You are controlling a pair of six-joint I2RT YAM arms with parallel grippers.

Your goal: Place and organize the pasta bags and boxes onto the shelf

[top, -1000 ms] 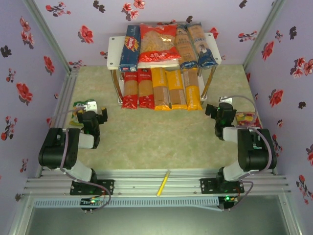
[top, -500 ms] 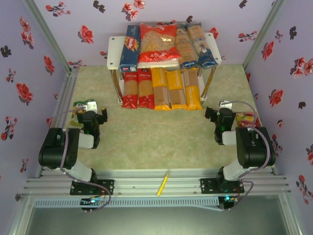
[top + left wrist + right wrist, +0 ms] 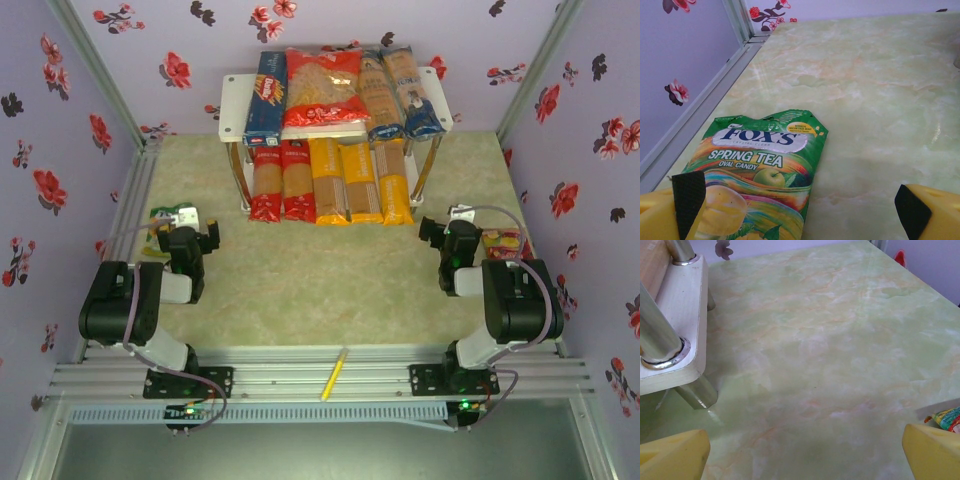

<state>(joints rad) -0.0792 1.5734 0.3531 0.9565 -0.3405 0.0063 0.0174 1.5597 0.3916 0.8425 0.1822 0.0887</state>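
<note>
We find the left gripper (image 3: 800, 212) with its yellow fingers (image 3: 687, 200) spread wide and nothing gripped between them. A green candy packet (image 3: 760, 160) lies flat on the table (image 3: 880, 100) just ahead of these fingers. Its near end runs under the left finger, and we cannot tell whether the pad touches it.

The right gripper (image 3: 802, 455) likewise stands fully open and holds nothing, with bare table surface between its fingers. Ahead and to the left of its left finger stands a corner of the shelf (image 3: 687, 315), with a metal post (image 3: 657, 340) passing through the lower board. A corner of a sweets packet (image 3: 946, 418) shows just beside the right finger.

From the overhead camera, the shelf sits between and only slightly ahead of the two pairs of fingers and is apart from each.

- **Upper tier:** from the left gripper's side across, it carries a dark-blue box (image 3: 265, 98), a wide red bag (image 3: 322, 88) and two blue-ended bags (image 3: 378, 100).
- **Lower tier:** it carries two red-ended bags (image 3: 266, 180) and then three yellow-orange bags (image 3: 360, 180).

All packs lie lengthwise, side by side. The coloured ends of the lower row project past the front edge toward the fingers.

A yellow pen (image 3: 335, 374) lies behind both grippers, on the rail between the arm bases.
</note>
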